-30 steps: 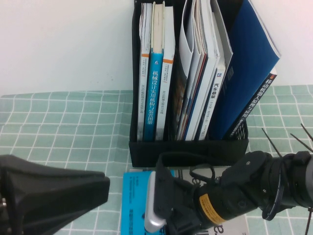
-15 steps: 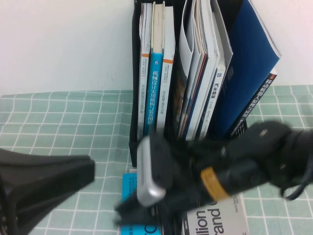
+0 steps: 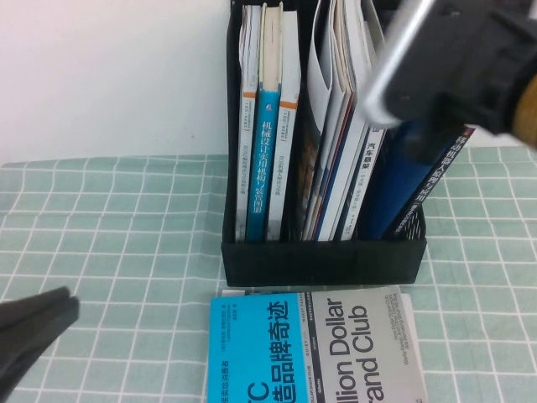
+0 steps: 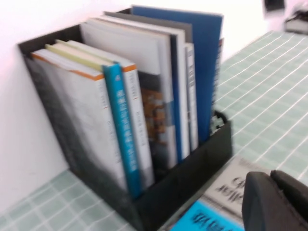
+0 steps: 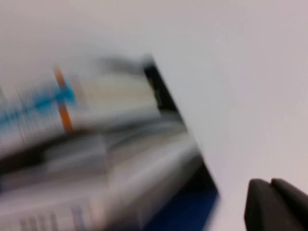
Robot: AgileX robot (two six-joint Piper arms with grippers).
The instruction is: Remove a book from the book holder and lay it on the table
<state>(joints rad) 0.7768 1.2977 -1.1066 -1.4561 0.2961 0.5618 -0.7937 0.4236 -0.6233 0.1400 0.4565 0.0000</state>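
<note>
The right gripper (image 5: 276, 204) has risen off the book (image 3: 315, 348), fingers pressed together; left gripper (image 4: 276, 202) high, fingers pressed together.

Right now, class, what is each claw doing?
Left claw: raised off to the left of the book, closed, holding nothing.
Right claw: raised above the book holder, closed, holding nothing.

Cyan and grey book (image 3: 315, 348) lying flat, cover up, on the pale green checked table (image 3: 109, 252), just in front of the black book holder (image 3: 323, 259), holder upright against the wall, packed with standing books
</note>
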